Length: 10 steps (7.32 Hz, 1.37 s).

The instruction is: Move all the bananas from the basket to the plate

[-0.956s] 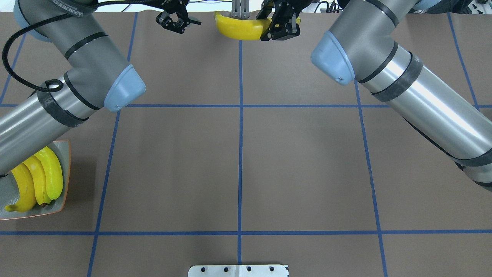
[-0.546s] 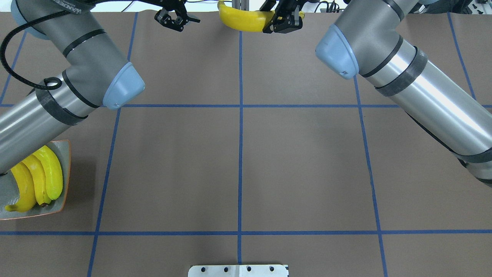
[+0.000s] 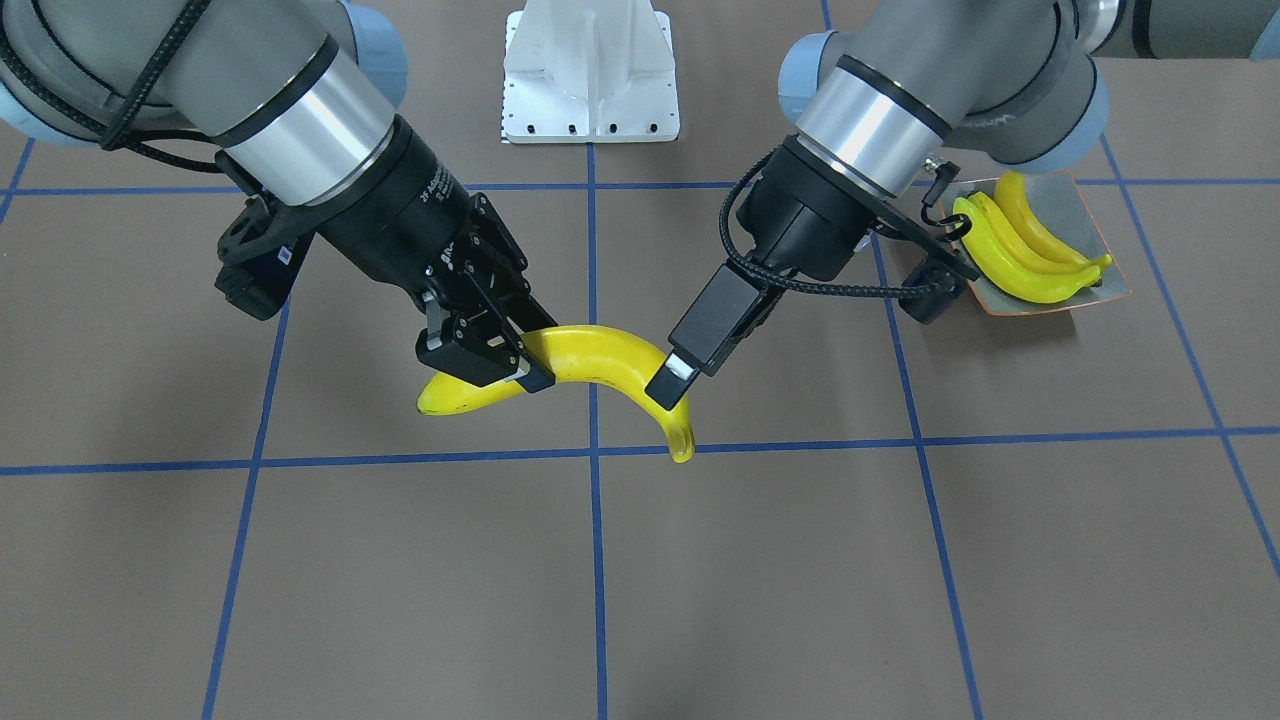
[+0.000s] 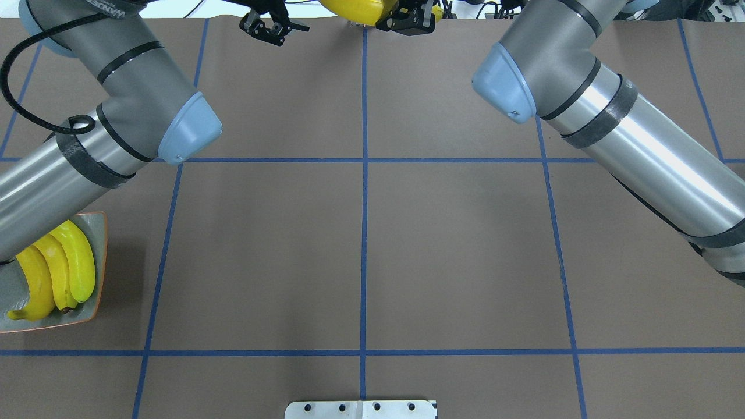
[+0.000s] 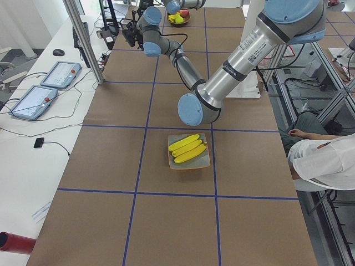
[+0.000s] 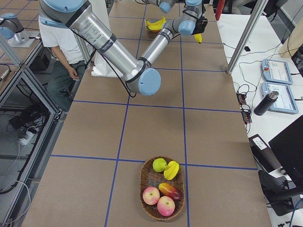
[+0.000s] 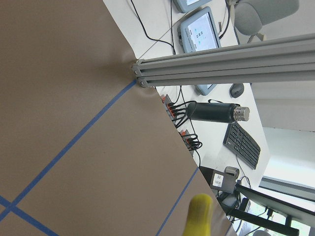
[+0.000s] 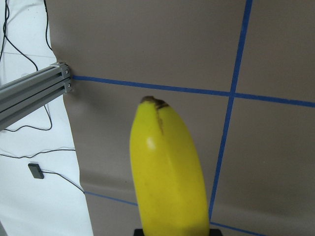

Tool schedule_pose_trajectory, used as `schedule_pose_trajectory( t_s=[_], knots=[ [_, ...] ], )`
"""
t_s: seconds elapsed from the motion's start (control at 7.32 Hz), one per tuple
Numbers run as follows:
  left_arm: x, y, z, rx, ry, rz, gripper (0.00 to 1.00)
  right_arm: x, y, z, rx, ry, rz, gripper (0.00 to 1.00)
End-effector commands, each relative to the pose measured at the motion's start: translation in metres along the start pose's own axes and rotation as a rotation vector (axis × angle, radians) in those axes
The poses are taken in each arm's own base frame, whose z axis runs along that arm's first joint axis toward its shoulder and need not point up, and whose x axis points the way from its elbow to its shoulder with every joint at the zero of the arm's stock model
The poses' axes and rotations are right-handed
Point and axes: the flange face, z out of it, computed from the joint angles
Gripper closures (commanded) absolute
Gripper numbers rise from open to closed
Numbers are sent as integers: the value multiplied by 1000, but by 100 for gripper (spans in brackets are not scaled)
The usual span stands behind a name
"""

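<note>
Yellow and curved, a banana (image 3: 590,358) is held off the brown table (image 3: 700,580), clenched near one end by the right pincer (image 3: 495,365). The left pincer (image 3: 668,386) hovers by the other end, fingers spread and not touching it. Three more bananas (image 3: 1020,255) lie side by side on the plate (image 3: 1085,205), on the robot's left.

In the overhead view, the held banana (image 4: 355,8) is cut off by the top edge, and the plate (image 4: 100,256) is partly covered by the left arm (image 4: 70,157) and cropped at the left edge. In the left wrist view, the banana's tip is rendered blurred at the bottom edge.
</note>
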Motion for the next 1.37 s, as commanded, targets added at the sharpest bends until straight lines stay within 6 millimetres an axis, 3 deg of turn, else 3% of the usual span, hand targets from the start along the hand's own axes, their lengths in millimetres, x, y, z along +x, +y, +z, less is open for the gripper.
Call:
schedule_pose_trajectory(
  t_s=[0.0,0.55,0.68,0.82,0.96,1.09,1.23],
  knots=[
    [6,6,-3,-13,20,-13,0,12,6,11,-19,7,-3,100],
    [6,4,-2,-20,35,-14,2,21,22,-7,-93,-10,42,100],
    [5,3,-2,-20,35,-14,8,21,20,-6,-89,-10,41,100],
    [6,4,-3,-22,38,-32,22,19,18,-3,-82,-11,44,100],
    [8,6,-5,-34,54,-56,54,20,18,-4,-83,-12,44,100],
    [8,6,-6,-36,55,-60,92,19,18,-4,-83,-13,47,100],
    [7,6,-6,-36,55,-60,100,19,18,-4,-83,-14,51,100]
  ],
)
